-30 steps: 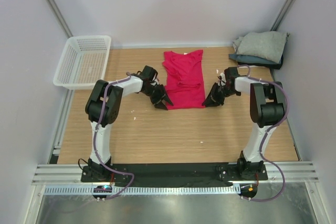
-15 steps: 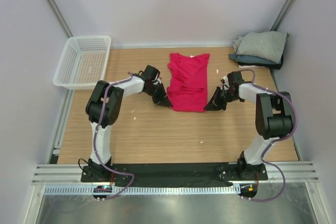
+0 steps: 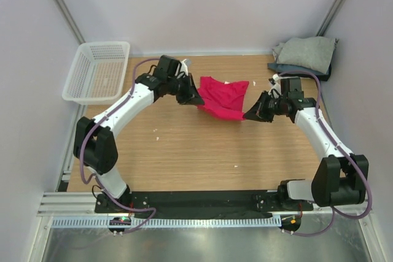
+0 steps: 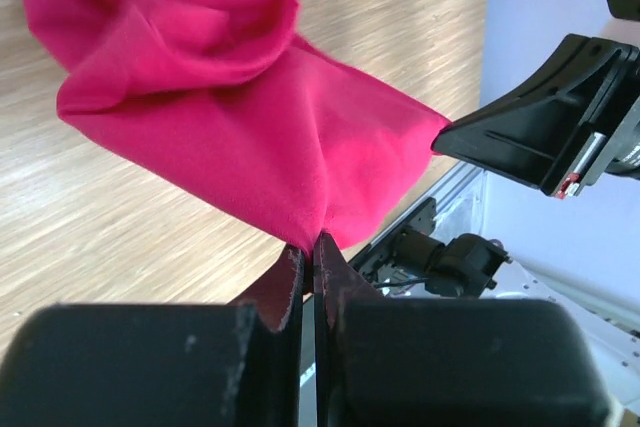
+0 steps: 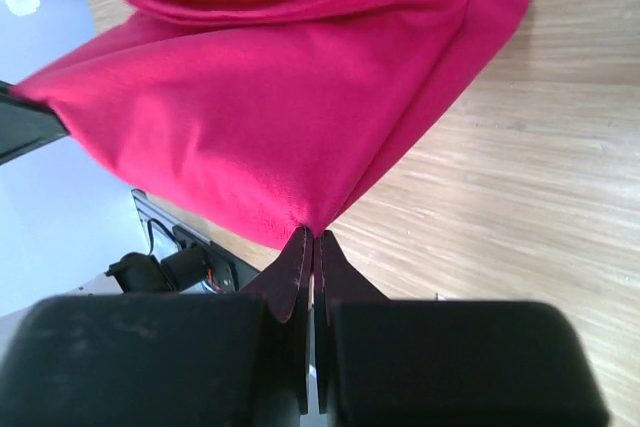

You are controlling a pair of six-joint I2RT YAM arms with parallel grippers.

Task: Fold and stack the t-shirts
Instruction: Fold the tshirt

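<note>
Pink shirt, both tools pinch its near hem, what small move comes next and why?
Probably carry the near edge over toward the far end and lay it down: the left tool and right tool are shut on the pink t-shirt, its near edge lifted.

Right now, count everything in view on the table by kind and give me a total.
T-shirts: 3 - crimson-pink t-shirt, light grey t-shirt, dark blue-grey t-shirt under it; the pile may hide more.
Baskets: 1 - white mesh basket.
Grippers: 2 - left gripper and right gripper, each shut on the crimson-pink t-shirt.
Total: 6.
</note>
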